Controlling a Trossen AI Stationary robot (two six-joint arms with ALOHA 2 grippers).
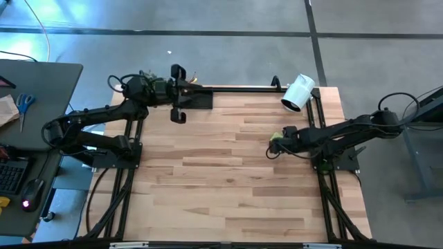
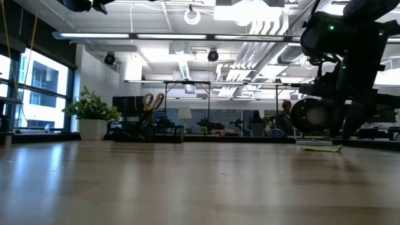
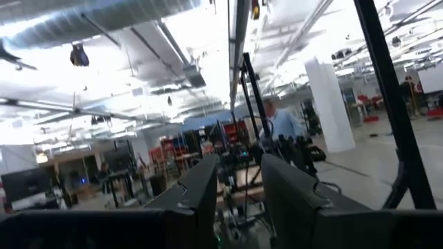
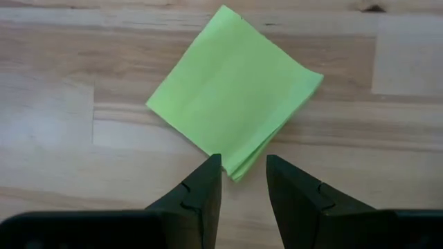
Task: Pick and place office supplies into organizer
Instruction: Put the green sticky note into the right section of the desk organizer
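Right claw (image 4: 241,176) hangs low over the table (image 1: 228,180), fingers spread w/ a narrow gap, nothing pinched. Right wrist view only: green sticky-note pad (image 4: 234,93) lies flat on the wood, turned cornerwise, nearest corner just ahead of the fingertips and in line w/ the gap; whether the tips touch it cannot be told. High view gives the pad as a small green patch (image 1: 276,137) directly at the claw (image 1: 272,144), mostly covered. Low view shows it edge-on, a thin strip (image 2: 319,145) under the right arm's wrist.

Left claw (image 3: 239,183) is raised at the far left of the table, fingers spread w/ a narrow gap, pinching nothing. Its wrist view points level into the room: ceiling, frames, a person (image 3: 282,124) standing far off; no tabletop in it.

High view places the black organizer (image 1: 196,99) right beside the left claw (image 1: 177,93) at the far edge. Low view adds yellow-handled scissors (image 2: 150,102) standing upright at the far edge and a potted plant (image 2: 92,115) to one side of them.

White cylinder (image 1: 298,93) lies tilted at the far right corner, beyond the right claw and apart from it.

Room: bare wood runs from the right claw across to the organizer, and over the whole near half. Right claw sits near the table's right edge, w/ frame rails close behind the arm.
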